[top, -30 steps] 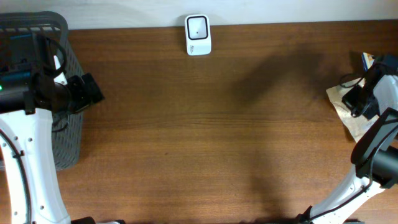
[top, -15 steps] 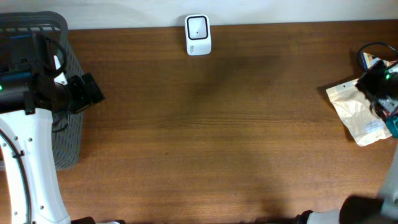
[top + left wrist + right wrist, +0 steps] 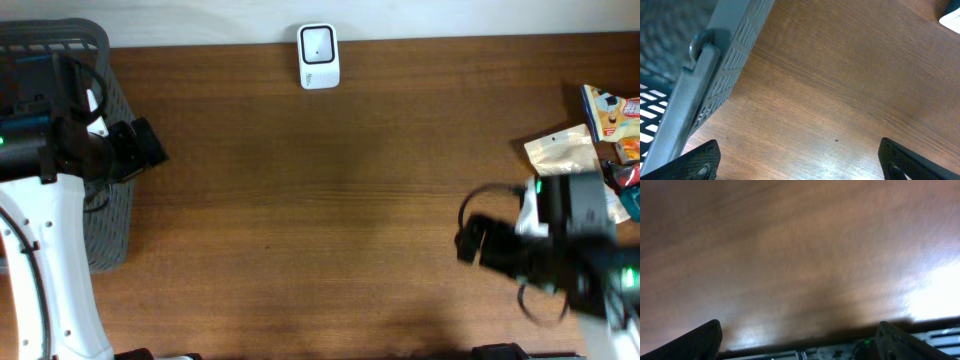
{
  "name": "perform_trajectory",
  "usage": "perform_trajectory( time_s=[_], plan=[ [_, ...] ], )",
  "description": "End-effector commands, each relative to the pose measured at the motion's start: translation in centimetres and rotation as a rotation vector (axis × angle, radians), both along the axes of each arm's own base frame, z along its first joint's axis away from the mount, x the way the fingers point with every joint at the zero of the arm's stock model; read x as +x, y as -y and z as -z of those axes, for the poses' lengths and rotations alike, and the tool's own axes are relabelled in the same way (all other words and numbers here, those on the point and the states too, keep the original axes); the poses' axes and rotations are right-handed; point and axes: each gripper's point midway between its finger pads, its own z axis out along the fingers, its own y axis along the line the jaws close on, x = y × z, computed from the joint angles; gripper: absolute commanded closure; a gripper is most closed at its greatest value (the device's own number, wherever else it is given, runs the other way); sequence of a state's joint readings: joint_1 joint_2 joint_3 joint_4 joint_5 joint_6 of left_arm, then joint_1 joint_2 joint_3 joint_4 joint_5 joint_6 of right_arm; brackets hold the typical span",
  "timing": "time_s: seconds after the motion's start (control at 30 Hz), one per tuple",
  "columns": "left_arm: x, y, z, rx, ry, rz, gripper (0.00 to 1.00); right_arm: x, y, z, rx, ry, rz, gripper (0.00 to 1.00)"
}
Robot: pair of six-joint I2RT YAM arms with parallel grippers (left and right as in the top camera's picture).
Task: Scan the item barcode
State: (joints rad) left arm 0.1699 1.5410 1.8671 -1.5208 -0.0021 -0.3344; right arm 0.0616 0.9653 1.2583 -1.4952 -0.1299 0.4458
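A white barcode scanner (image 3: 318, 55) stands at the table's back edge; its corner (image 3: 952, 20) shows in the left wrist view. A beige pouch (image 3: 562, 152) lies flat at the far right, partly covered by my right arm. My right gripper (image 3: 467, 241) hangs blurred over the front right of the table, well apart from the pouch. In its wrist view the right gripper (image 3: 802, 342) is open over bare wood with nothing between the fingers. My left gripper (image 3: 148, 143) sits beside the basket, and the left gripper (image 3: 800, 162) is open and holds nothing.
A grey mesh basket (image 3: 112, 200) fills the left edge, and its rim (image 3: 715, 60) is close to my left fingers. A colourful snack packet (image 3: 610, 108) lies at the far right behind the pouch. The table's front edge shows in the right wrist view.
My right gripper has opened and swung from the pouch at the far right edge toward the front of the table. The pouch stays on the table. The left arm has not moved.
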Motion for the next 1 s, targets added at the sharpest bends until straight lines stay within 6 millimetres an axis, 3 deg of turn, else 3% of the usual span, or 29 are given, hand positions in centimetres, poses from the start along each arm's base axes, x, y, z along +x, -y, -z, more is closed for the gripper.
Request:
perform_trajectory(
  time_s=[0.0,0.27,0.4,0.6,0.8,0.97],
  plan=[
    [-0.1,0.0,0.0,-0.009,0.003,-0.010,0.01,-2.2,-0.4,2.0,0.037,-0.031,0.073,0.02],
    [-0.1,0.0,0.0,-0.009,0.003,-0.010,0.01,-3.7,-0.7,2.7,0.053,-0.072,0.060,0.02],
    [-0.1,0.0,0.0,-0.009,0.003,-0.010,0.01,-2.2,-0.8,2.2,0.038,0.005,-0.006,0.02],
    [-0.1,0.0,0.0,-0.009,0.003,-0.010,0.01,0.4,-3.4,1.9,0.075,0.156,-0.167,0.02],
    [-0.1,0.0,0.0,-0.009,0.003,-0.010,0.01,4.6,-5.3,1.6,0.089,0.624,-0.288,0.02],
    [-0.1,0.0,0.0,-0.009,0.003,-0.010,0.01,4.7,-5.3,2.0,0.055,0.917,-0.337,0.02]
  ],
)
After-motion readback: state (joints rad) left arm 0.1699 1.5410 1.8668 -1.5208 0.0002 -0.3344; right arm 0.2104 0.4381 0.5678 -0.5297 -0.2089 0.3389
